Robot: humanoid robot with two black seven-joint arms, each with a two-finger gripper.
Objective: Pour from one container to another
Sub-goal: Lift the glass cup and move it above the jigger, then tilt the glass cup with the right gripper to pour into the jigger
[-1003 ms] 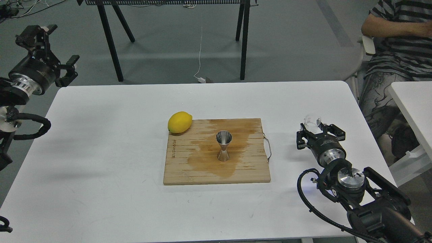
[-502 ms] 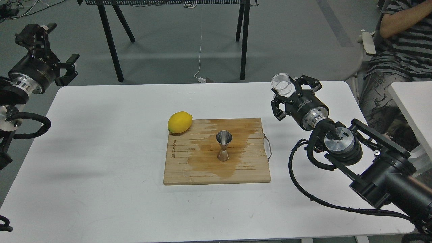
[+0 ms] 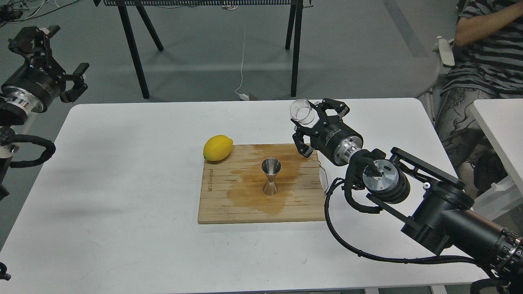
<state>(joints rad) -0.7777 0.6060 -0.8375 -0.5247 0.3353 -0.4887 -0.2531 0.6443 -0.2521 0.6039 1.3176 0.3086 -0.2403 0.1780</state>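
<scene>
The steel jigger (image 3: 271, 176) stands upright near the middle of the wooden board (image 3: 229, 204). My right gripper (image 3: 307, 122) is shut on the clear glass cup (image 3: 302, 111), holding it in the air over the board's far right corner, up and to the right of the jigger. The cup leans to the left, its mouth facing up and left. My left gripper (image 3: 47, 61) hangs open with nothing in it, past the table's far left corner.
A yellow lemon (image 3: 217, 148) lies at the board's far left corner. A wet stain (image 3: 261, 196) spreads over the board around the jigger. A seated person (image 3: 486, 53) is at the far right, beside a second white table (image 3: 498, 126). Black trestle legs (image 3: 135, 49) stand behind.
My right arm has lifted the glass cup from the table's right side and carried it up and left, to above the board's far right corner. The left gripper drifted slightly left.
</scene>
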